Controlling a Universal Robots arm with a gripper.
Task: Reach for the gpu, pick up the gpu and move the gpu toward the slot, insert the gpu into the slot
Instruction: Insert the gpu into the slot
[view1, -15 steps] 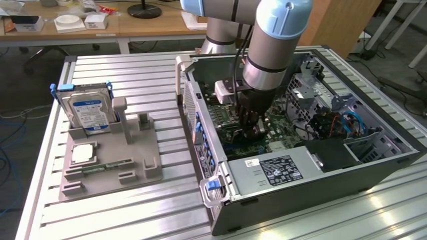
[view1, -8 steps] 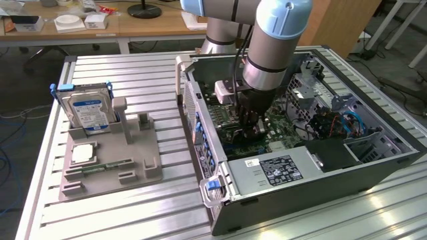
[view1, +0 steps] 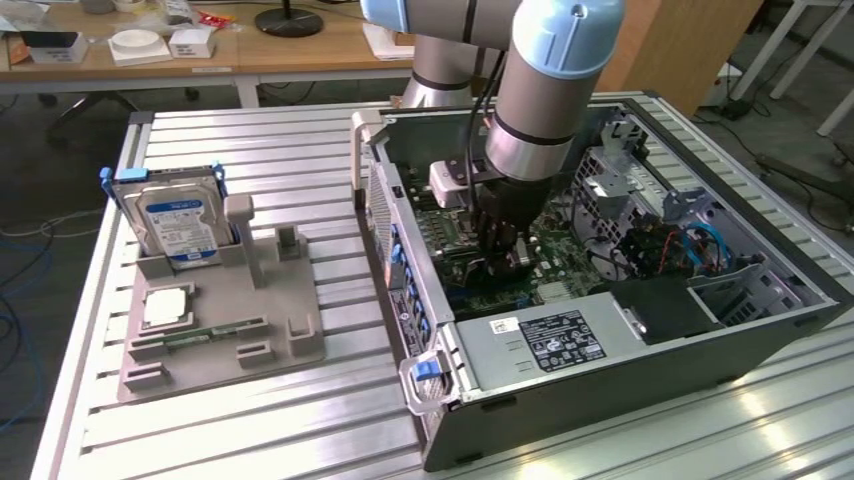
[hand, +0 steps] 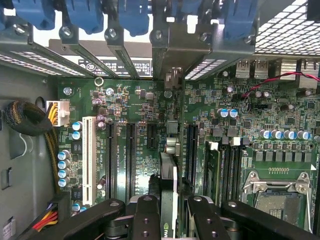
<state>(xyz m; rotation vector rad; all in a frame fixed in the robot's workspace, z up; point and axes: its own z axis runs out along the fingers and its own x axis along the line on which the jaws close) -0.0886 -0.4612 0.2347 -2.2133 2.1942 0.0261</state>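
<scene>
Gripper (hand: 169, 212) is down inside the open computer case (view1: 587, 400), fingers (hand: 145, 220) clamped on the gpu (hand: 168, 175), which stands edge-on just above the green motherboard (hand: 140, 107) slots. Hard drive (view1: 180, 222) with a blue-white label sits upright in the grey holder (view1: 254, 330) on the exterior view's left; label text is unreadable.

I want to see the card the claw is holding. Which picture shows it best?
The wrist view: the gpu stands edge-on between the claw's fingers, above the motherboard slots. In the exterior view the arm and claw hide most of it.
</scene>
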